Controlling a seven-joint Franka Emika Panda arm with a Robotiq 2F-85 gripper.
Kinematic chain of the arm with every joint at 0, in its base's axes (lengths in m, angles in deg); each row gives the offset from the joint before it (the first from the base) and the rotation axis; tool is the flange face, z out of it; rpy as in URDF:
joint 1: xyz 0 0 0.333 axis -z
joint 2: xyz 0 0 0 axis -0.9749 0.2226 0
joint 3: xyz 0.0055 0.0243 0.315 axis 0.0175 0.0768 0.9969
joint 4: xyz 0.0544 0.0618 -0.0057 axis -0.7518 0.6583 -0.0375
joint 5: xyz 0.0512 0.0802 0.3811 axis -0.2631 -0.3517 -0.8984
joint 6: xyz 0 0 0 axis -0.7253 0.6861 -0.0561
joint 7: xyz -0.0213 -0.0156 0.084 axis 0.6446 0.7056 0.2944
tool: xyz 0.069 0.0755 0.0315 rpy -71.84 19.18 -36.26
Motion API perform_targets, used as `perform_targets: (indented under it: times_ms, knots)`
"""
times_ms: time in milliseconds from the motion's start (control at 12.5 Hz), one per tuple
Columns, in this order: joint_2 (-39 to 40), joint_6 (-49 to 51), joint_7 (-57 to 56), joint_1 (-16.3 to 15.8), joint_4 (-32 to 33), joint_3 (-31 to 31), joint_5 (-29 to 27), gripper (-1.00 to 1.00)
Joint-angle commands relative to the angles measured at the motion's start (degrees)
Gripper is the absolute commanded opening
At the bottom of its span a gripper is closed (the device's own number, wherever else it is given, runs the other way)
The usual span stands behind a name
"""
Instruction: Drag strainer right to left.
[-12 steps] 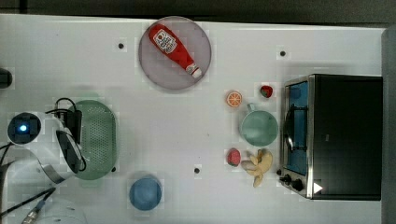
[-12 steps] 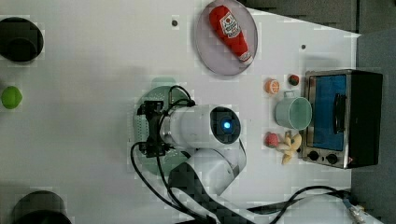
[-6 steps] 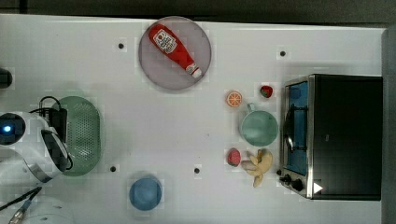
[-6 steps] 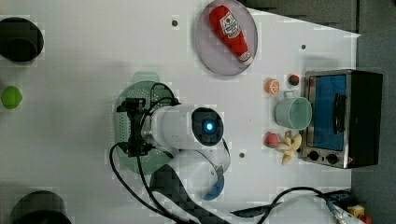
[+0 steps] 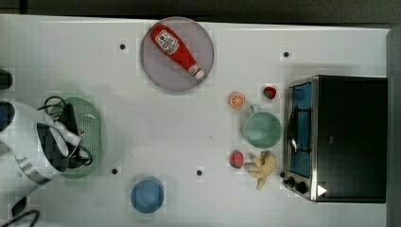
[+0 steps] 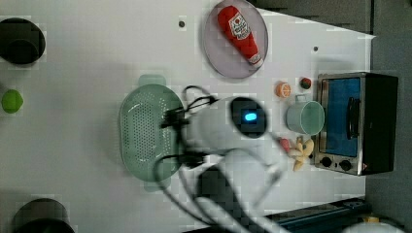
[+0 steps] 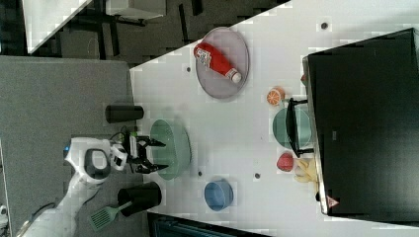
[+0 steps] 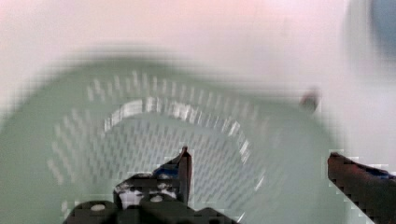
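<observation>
In the top view we find the strainer (image 5: 87, 137) near the table's (image 5: 142, 123) left edge, partly under the arm; a blue bowl (image 5: 147, 195) sits toward the bottom edge.

In the left view we see the strainer's perforated interior — the gripper (image 6: 180, 138) hangs over its right rim.

In the right view we note the fingers (image 7: 157, 143) spread wide at the strainer's left rim, holding nothing.

In the wrist view we see one fingertip (image 8: 185, 161) over the strainer's (image 8: 140, 135) basin, the other beyond its rim — nothing is clamped.
</observation>
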Motion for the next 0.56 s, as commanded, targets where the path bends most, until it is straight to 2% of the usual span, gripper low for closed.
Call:
perform_targets:
  times_ms: [80, 400, 560]
  knots:
    - [-13.4, 7.4, -18.2, 3.9, -3.1, -10.7, 1.1, 1.00]
    - [-27.1, 22.3, -37.7, 4.4, -3.0, -22.7, 12.8, 1.00]
    - [-32.0, 25.5, -48.0, 4.9, -2.8, -27.5, 15.7, 1.00]
